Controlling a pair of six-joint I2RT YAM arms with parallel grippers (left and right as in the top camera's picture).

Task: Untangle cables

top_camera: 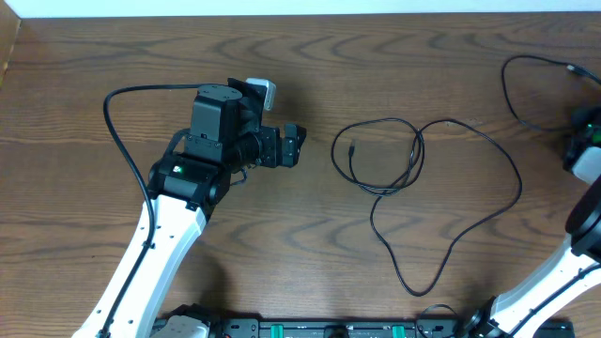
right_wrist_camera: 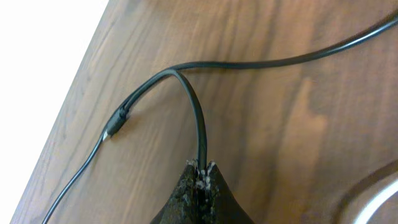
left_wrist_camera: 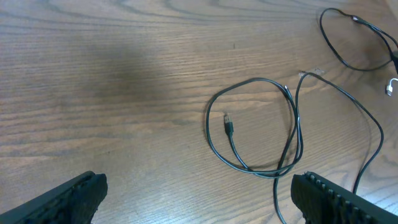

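One thin black cable [top_camera: 420,150] lies in a loose loop at the table's middle, its tail running toward the front edge. In the left wrist view the loop [left_wrist_camera: 258,79] and its small plug end [left_wrist_camera: 227,121] lie ahead of my left gripper [left_wrist_camera: 199,202], which is wide open above bare wood with nothing between its fingers. Overhead, that gripper [top_camera: 295,146] sits left of the loop. A second black cable [top_camera: 504,80] curves at the far right. My right gripper [right_wrist_camera: 202,169] is shut on this cable [right_wrist_camera: 200,130], beside its plug joint [right_wrist_camera: 117,124]. A white strand shows at the lower right of the right wrist view.
The table's far edge [right_wrist_camera: 81,68] runs close beside the right gripper, with white floor beyond. A small white connector [left_wrist_camera: 390,87] shows at the right border of the left wrist view. The arm's own thick black cable [top_camera: 113,131] arcs left of the left arm.
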